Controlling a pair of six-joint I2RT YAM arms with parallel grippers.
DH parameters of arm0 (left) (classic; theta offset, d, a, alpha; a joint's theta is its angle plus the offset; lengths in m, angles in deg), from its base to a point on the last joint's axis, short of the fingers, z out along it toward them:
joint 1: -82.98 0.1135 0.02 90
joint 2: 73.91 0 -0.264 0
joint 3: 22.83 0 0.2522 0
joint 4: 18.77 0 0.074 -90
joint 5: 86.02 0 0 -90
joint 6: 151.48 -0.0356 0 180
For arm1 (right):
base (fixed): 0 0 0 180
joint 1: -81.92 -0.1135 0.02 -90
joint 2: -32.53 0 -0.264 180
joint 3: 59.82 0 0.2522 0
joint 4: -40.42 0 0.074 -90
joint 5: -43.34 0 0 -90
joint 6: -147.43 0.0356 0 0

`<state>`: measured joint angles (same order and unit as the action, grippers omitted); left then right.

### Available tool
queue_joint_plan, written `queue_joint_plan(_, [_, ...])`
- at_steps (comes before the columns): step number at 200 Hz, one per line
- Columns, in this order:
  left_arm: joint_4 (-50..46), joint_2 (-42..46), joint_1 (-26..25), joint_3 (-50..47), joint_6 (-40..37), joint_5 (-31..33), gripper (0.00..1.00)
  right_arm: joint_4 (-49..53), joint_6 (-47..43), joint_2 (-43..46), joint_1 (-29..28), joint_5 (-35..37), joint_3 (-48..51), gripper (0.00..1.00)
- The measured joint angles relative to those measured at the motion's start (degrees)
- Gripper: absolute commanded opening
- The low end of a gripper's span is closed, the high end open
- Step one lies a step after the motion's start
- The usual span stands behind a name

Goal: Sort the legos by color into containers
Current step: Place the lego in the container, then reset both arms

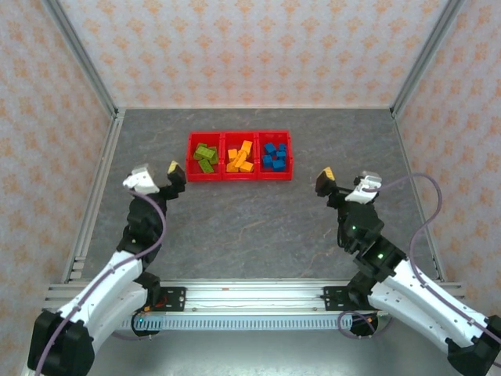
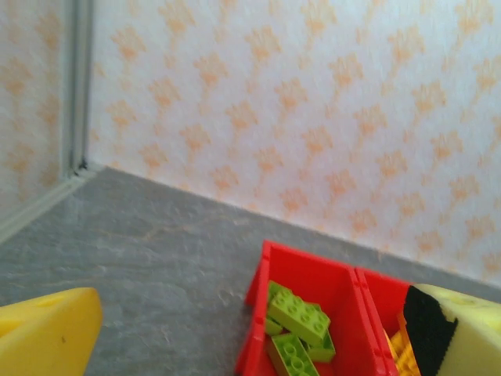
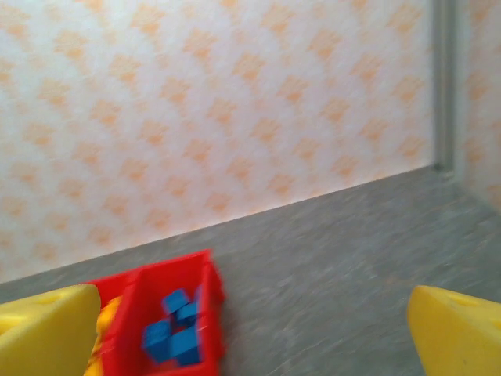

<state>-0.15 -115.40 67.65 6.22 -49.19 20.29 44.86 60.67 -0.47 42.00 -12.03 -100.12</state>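
Red tray [image 1: 239, 178] sits on the grey table [image 1: 258, 227] toward the back, roughly centred between the two arms. It has three compartments side by side. The left one holds the lime green legos [image 1: 206, 157], the middle one the orange-yellow legos [image 1: 239, 157], the right one the blue legos [image 1: 274, 155]. Each colour keeps to its own compartment, and the bricks lie loosely heaped and tilted, not stacked. The left claw [image 1: 174, 177] hangs above the table just off the tray's left front corner, apart from it. In the left wrist view its yellow fingers [image 2: 47, 333] stand wide apart at the two edges of the frame with nothing between them, and the green compartment lies below and ahead. The right claw [image 1: 324, 182] hangs off the tray's right front corner, a little farther from it. In the right wrist view its yellow fingers [image 3: 458, 333] are likewise spread wide and hold nothing, with the blue compartment off to the lower left, slightly blurred. Both claws are clear of the tray and of every brick. Patterned orange-on-cream walls [image 1: 250, 47] close in the table on three sides.
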Motion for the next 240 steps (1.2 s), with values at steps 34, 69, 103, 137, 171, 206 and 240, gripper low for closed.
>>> queue_joint_plan(34, [5.66, 4.81, 0.00, -3.41, -2.19, 3.91, 0.99, -8.33, -4.13, -10.56, 13.03, 0.07, 0.24, 1.00])
queue_joint_plan(69, [6.32, 5.38, 0.00, -3.61, -3.06, 5.16, 0.99, -22.64, -5.90, -21.77, 19.96, -1.09, 6.78, 1.00])
queue_joint_plan(103, [5.95, 5.77, 0.00, -3.89, -3.89, 5.25, 0.99, -37.20, -5.46, -34.73, 23.34, -5.29, 13.79, 1.00])
queue_joint_plan(137, [5.51, 7.87, 0.00, -4.57, -5.60, 6.73, 0.99, -46.66, -5.49, -42.10, 26.64, -11.23, 17.53, 1.00])
queue_joint_plan(171, [5.66, 8.37, 0.00, -7.52, -6.82, 8.24, 0.99, -59.63, -7.65, -46.66, 28.65, -15.96, 17.90, 1.00])
queue_joint_plan(206, [5.84, 7.56, 0.00, -9.66, -7.91, 9.33, 0.99, -63.71, -6.69, -55.17, 33.55, -20.48, 17.22, 1.00])
queue_joint_plan(240, [12.74, 0.87, 0.09, -13.51, -10.93, 12.59, 0.99, -63.56, -5.01, -55.04, 35.63, -22.71, 15.02, 1.00])
